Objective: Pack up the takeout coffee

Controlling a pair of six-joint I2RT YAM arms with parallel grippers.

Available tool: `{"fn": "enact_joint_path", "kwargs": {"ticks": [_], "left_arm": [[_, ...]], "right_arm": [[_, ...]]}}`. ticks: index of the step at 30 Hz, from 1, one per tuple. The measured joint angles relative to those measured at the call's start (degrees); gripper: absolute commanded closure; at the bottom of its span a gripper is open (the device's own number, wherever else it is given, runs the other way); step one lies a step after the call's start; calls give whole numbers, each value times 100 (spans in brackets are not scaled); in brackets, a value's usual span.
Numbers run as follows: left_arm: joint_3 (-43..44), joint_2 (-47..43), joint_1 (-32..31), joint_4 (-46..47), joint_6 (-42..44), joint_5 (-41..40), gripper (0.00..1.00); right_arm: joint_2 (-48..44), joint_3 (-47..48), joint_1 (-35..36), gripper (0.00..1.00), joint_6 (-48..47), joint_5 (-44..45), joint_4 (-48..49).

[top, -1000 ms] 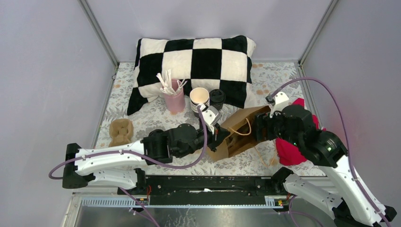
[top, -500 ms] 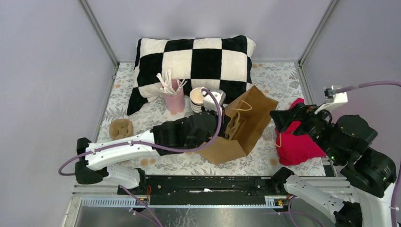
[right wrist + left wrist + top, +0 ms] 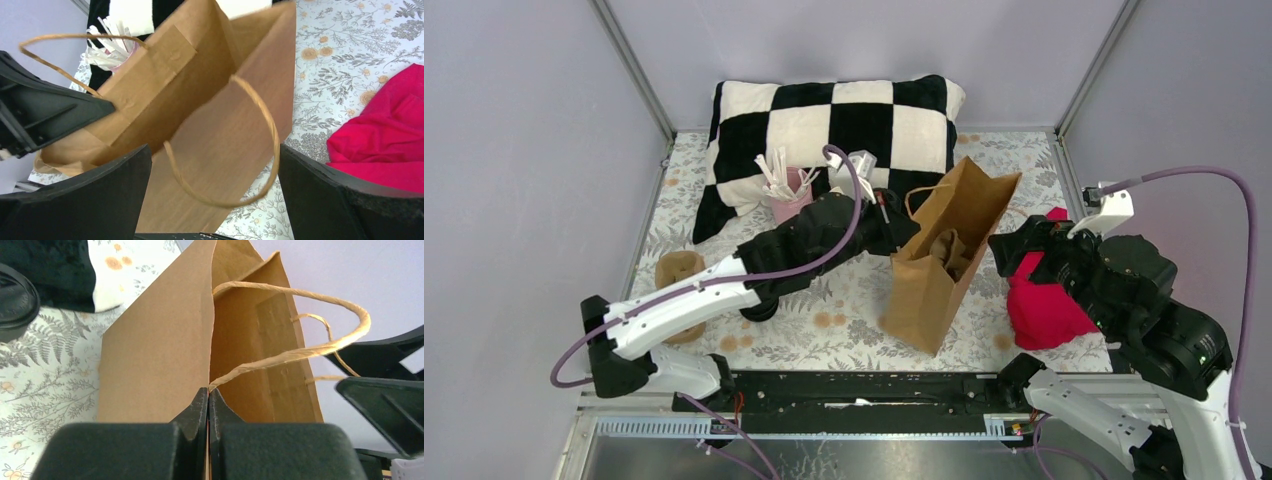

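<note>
Brown kraft paper bag (image 3: 934, 270), matt, creased. Its handles (image 3: 300, 295) are twisted paper cord, rough. The left claw (image 3: 208, 400) and right claw (image 3: 215, 150) are smooth matt black plastic. The tabletop (image 3: 1014, 150) has a floral-print cover, flat matt. At 12 o'clock, the pillow (image 3: 834, 125) is plush checkered fabric. At 3 o'clock of the bag, the red cloth (image 3: 1044, 305) looks soft and fuzzy.

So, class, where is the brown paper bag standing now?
In the top view the brown paper bag stands open at mid-table, between the left fingers, pinched on its rim, and the red cloth.
</note>
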Motion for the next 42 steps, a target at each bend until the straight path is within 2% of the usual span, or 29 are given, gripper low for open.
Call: {"fn": "enact_joint_path", "kwargs": {"ticks": [3, 8, 14, 20, 24, 28, 32, 36, 42], "left_arm": [[-28, 337, 39, 55, -31, 354, 100], [603, 1598, 118, -90, 94, 1222, 100], [704, 1600, 118, 129, 304, 1781, 100], [704, 1547, 199, 9, 553, 1956, 69], [743, 1547, 286, -229, 824, 1950, 43], [848, 1475, 297, -472, 1172, 1777, 22], [876, 1043, 291, -857, 1626, 1351, 3], [719, 105, 297, -1102, 1985, 745, 1], [111, -1574, 378, -1440, 2245, -179, 1]], "right_arm": [[-94, -63, 0, 0, 2, 50, -2], [-216, -74, 0, 0, 0, 138, -9], [-227, -72, 0, 0, -24, 195, -9], [-273, -114, 0, 0, -92, 295, -7], [-275, -173, 0, 0, -249, 267, 31], [-275, -214, 0, 0, -442, 136, 229], [-201, -149, -2, 0, -632, -129, 511], [417, 348, -2, 0, -920, -435, 610], [2105, 1386, 0, 0, -1355, -938, 802]]}}
